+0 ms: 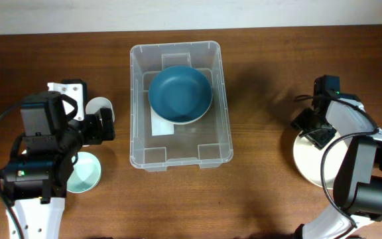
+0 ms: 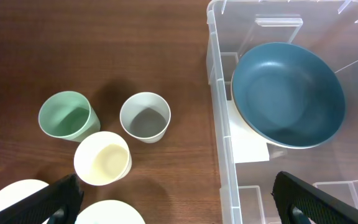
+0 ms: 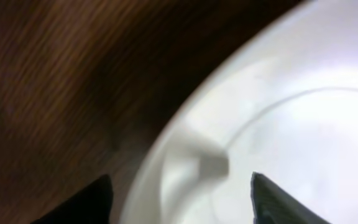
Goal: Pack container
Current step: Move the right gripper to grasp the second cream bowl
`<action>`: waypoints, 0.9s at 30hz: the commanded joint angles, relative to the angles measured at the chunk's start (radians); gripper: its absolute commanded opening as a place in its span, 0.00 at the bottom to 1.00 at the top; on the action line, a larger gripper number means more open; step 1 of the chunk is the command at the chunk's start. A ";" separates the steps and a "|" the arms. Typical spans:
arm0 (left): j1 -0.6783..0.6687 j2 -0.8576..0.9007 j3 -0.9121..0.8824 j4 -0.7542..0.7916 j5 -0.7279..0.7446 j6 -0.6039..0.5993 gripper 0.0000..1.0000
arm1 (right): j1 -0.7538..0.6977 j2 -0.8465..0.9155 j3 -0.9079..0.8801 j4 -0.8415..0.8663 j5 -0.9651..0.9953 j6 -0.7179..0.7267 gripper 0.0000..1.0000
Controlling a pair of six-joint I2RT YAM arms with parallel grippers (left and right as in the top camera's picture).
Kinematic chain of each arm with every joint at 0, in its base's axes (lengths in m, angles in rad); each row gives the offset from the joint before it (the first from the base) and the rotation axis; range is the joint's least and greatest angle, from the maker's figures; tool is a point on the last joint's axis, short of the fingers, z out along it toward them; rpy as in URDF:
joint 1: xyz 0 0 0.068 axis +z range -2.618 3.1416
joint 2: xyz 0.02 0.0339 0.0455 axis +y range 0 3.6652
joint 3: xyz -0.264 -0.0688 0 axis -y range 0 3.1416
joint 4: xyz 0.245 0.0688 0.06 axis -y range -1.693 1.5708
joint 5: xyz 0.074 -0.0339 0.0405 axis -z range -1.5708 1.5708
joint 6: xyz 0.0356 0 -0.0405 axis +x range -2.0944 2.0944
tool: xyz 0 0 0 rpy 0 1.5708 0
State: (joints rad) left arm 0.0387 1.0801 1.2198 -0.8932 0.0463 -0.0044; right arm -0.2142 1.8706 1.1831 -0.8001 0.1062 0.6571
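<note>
The clear plastic container (image 1: 175, 46) stands mid-table with a white label on its floor. A dark blue bowl (image 1: 180, 94) lies inside it, at the far end. The left wrist view shows the container's wall (image 2: 213, 81) and the blue bowl (image 2: 288, 93). My left gripper (image 1: 105, 125) is left of the container, open wide and empty (image 2: 179, 202), high above some cups. My right gripper (image 1: 314, 129) is at the right, low over a white plate (image 1: 307, 162). In the blurred right wrist view its jaws (image 3: 179, 202) are open, astride the plate's rim (image 3: 185, 155).
Left of the container stand a green cup (image 2: 68, 115), a grey cup (image 2: 145, 116) and a cream cup (image 2: 102, 158). Two white dishes (image 2: 110, 213) show at the bottom edge. A pale green bowl (image 1: 85, 172) sits by the left arm.
</note>
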 commanded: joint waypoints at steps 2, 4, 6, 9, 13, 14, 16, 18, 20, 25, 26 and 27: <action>0.001 0.003 0.013 0.006 0.014 -0.003 1.00 | 0.006 0.000 -0.006 -0.003 0.048 0.010 0.54; 0.001 0.003 0.013 0.006 0.014 -0.003 1.00 | 0.006 0.000 -0.007 -0.003 0.048 0.010 0.49; 0.001 0.003 0.013 0.006 0.014 -0.003 1.00 | 0.006 0.001 -0.007 -0.003 0.048 0.010 0.37; 0.001 0.003 0.013 0.006 0.014 -0.003 1.00 | 0.006 0.001 -0.007 -0.003 0.048 0.010 0.21; 0.001 0.003 0.013 0.006 0.014 -0.003 1.00 | 0.006 0.001 -0.007 -0.003 0.048 0.010 0.06; 0.001 0.003 0.013 0.006 0.014 -0.003 1.00 | 0.006 0.001 -0.007 -0.003 0.048 0.010 0.04; 0.001 0.003 0.013 0.006 0.014 -0.003 1.00 | 0.006 0.001 -0.007 -0.003 0.048 0.010 0.04; 0.001 0.003 0.013 0.006 0.014 -0.003 1.00 | 0.006 0.001 -0.007 -0.001 0.048 0.010 0.04; 0.001 0.003 0.013 0.006 0.014 -0.003 1.00 | 0.006 0.000 -0.005 0.011 0.047 0.005 0.04; 0.001 0.003 0.013 0.003 0.009 -0.003 1.00 | 0.008 -0.019 0.077 -0.022 0.029 -0.104 0.04; 0.001 0.003 0.014 0.002 0.000 -0.003 1.00 | 0.011 -0.031 0.114 -0.043 0.029 -0.130 0.04; 0.001 0.003 0.013 0.002 -0.012 -0.003 1.00 | 0.014 -0.043 0.152 -0.061 0.027 -0.158 0.04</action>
State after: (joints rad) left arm 0.0387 1.0801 1.2198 -0.8928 0.0452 -0.0044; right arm -0.2138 1.8702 1.2465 -0.8566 0.1493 0.5816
